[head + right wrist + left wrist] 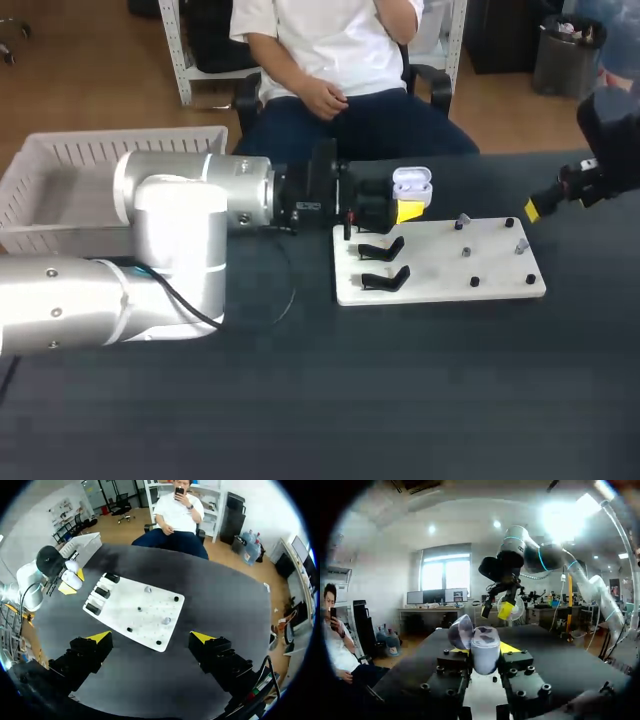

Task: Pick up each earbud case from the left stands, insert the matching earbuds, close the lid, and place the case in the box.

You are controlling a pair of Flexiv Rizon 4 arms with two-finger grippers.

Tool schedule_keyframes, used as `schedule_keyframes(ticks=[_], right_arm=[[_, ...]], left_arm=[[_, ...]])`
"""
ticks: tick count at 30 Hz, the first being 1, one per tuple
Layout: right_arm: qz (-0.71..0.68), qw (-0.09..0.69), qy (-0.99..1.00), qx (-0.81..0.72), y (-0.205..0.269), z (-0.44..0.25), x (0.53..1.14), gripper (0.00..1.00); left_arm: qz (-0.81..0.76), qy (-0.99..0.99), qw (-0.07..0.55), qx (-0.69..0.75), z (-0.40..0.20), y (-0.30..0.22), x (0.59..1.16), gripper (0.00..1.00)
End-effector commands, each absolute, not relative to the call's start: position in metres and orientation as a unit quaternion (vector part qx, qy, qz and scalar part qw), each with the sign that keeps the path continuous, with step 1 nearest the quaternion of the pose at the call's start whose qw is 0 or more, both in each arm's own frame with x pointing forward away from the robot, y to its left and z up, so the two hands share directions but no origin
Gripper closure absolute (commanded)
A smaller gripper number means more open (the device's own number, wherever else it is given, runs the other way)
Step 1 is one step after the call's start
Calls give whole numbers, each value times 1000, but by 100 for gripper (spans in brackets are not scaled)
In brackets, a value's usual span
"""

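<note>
Sitting gripped in left tool (483, 650): lid-open earbud case (485, 657).

Head camera looks down on the desk (400, 400) from behind. Left wrist: low, close behind the case (485, 652). Right wrist: high, board (135, 612) at 11 o'clock. All share the case.

My board (432, 262) lies mid-table. The basket (60, 160) sits at its ten o'clock, well apart. Three stands (382, 248) stand on its nine o'clock side; the earbud case (412, 186) hangs at eleven, my right gripper (533, 208) at two.
</note>
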State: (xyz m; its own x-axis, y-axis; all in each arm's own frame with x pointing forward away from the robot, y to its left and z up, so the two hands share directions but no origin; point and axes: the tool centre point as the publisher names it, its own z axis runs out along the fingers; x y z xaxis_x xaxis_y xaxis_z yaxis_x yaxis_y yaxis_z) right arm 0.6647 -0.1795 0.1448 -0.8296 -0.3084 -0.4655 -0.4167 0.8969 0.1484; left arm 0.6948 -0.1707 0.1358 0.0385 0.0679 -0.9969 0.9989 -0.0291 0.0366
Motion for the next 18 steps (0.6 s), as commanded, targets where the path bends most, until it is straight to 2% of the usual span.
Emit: schedule_keyframes(ticks=[1, 18], right_arm=[[39, 231, 956, -175, -182, 147, 657, 0], [39, 231, 956, -175, -182, 147, 657, 0]], left_arm=[[-478, 505, 483, 533, 137, -173, 692, 100], [-478, 504, 481, 534, 137, -174, 691, 100]])
